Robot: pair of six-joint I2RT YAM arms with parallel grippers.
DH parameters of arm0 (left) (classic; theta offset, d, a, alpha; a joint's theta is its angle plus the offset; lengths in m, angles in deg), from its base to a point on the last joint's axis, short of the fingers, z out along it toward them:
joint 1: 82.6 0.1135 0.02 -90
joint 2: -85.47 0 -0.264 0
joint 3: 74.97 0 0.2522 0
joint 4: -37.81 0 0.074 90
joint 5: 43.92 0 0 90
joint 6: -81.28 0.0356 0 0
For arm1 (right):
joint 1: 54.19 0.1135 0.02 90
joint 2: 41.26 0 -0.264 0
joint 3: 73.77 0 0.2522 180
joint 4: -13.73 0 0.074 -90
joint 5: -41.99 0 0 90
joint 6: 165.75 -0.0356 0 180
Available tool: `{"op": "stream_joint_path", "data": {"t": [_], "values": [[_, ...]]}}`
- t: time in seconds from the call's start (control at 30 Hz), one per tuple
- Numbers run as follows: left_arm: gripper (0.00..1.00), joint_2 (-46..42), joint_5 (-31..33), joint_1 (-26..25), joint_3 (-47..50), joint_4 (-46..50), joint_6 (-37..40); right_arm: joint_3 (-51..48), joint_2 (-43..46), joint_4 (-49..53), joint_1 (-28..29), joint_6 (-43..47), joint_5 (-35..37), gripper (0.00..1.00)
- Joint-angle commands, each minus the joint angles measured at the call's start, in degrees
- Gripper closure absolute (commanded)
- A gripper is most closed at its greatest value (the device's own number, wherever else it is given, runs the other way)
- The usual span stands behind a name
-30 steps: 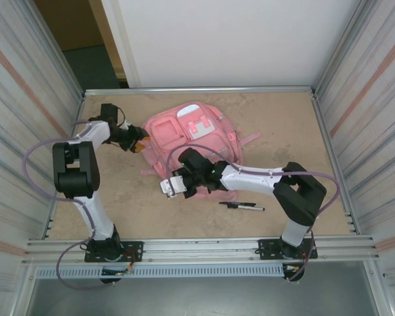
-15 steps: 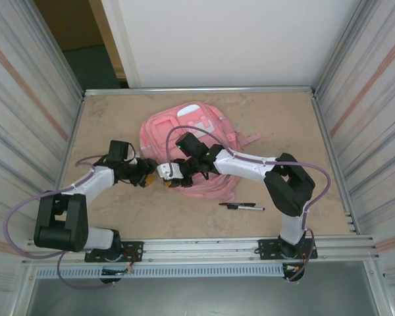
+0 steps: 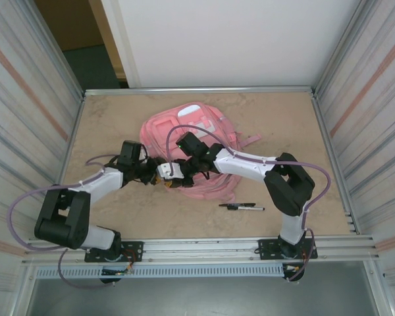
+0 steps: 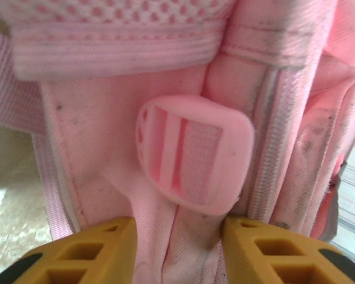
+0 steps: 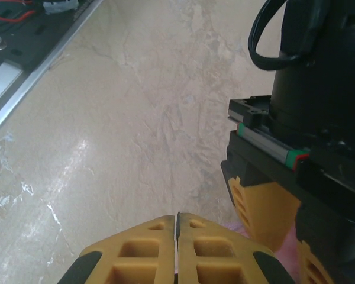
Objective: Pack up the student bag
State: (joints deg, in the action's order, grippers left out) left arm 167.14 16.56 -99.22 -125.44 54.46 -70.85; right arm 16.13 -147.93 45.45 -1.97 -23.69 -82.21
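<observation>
The bag (image 3: 196, 131) lies flat in the middle of the counter (image 3: 283, 131), a little above centre of the top view. Both arms meet at its lower left edge. The left hand (image 3: 154, 176) reaches in from the left, and the right hand (image 3: 163, 180) comes across the bag from the right, so that arm covers much of the lower bag.

In the left wrist view, the left hand (image 4: 177, 248) has its yellow fingers (image 4: 77, 251) apart at the bottom of the frame. A strip of pink bag fabric runs between them, just below a pink buckle (image 4: 192, 154) and left of a zip (image 4: 266, 160). They do not pinch it yet.

The right hand (image 5: 177, 236) has its fingers pressed together over bare counter, with the left hand's body close at the right of that frame.

A pen (image 3: 241, 207) lies on the counter at lower right, apart from the bag.
</observation>
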Motion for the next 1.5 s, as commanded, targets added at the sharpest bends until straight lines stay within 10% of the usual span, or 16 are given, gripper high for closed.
{"op": "stream_joint_path", "data": {"t": [0.0,0.13,0.6,0.77,1.13,1.47], "values": [[0.82,2.01,4.01,0.09,-3.26,-0.95,2.06,0.94,3.01,6.43,2.6,3.55,3.86,1.0],[1.0,5.05,-0.26,2.92,-6.98,3.59,7.78,-0.51,5.6,14.26,3.55,4.96,13.07,1.0],[1.0,23.1,-8.79,17.22,-29.29,18.48,20.38,-8.29,9.67,13.82,2.71,0.19,18.31,1.0],[0.68,21.2,-7.57,17.97,-30.55,21.1,21.21,-5.61,7.09,8.79,1.77,-1.69,13.54,1.0],[0.47,-11.77,5.06,3.51,-2.83,11.08,6.0,-2.84,6.03,2.19,0.95,-5.25,4.2,1.0],[0.49,2.54,4.32,-5.47,-8.5,4.2,1.64,-8.27,11.54,0.66,0.42,-4.94,5.88,1.0]]}}
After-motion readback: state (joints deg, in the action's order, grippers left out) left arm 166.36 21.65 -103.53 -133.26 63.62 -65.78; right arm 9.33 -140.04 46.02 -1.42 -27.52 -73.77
